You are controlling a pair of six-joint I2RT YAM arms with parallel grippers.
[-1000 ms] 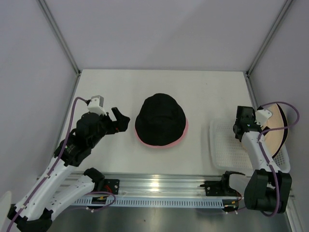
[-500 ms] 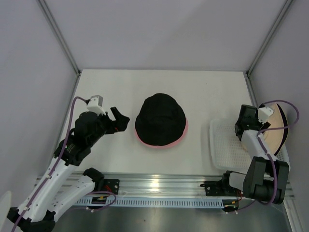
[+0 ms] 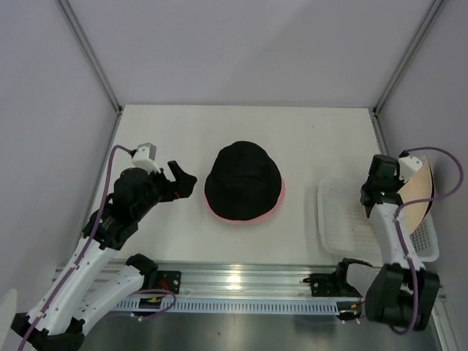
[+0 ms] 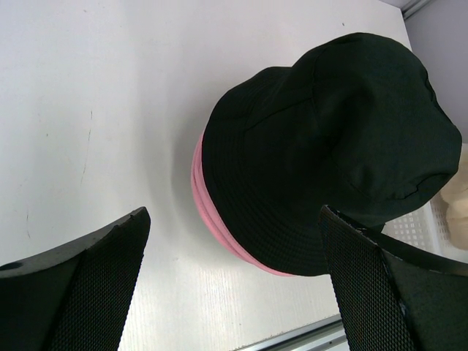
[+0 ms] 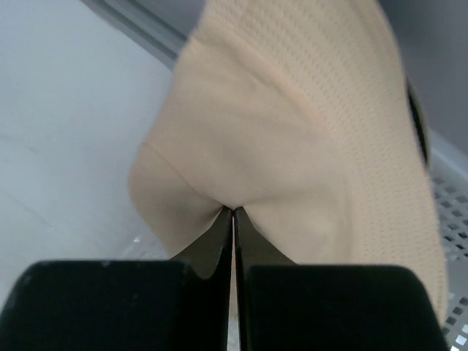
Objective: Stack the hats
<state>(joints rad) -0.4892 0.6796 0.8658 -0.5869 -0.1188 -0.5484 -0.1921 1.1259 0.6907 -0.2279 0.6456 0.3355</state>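
Observation:
A black hat [image 3: 243, 179] sits mid-table on top of a pink hat [image 3: 248, 220], of which only the brim shows. In the left wrist view the black hat [image 4: 344, 139] and the pink brim [image 4: 208, 208] lie just ahead of my left gripper [image 4: 232, 219]. That gripper [image 3: 180, 183] stands open to the left of the stack, touching nothing. A beige hat [image 3: 418, 196] stands tilted at the right end of the white mesh tray [image 3: 342, 219]. My right gripper [image 3: 397, 183] is shut on it. In the right wrist view its tips [image 5: 234, 212] pinch a fold of the beige hat [image 5: 292, 124].
The white mesh tray [image 5: 455, 197] lies near the table's right edge, close to the right frame post [image 3: 409, 58]. A metal rail [image 3: 241, 281] runs along the near edge between the arm bases. The enclosure's walls stand on the left, back and right.
My right gripper has closed on the beige hat's fabric, and its wrist has shifted a little upward. The left arm and the black-on-pink stack have not moved.

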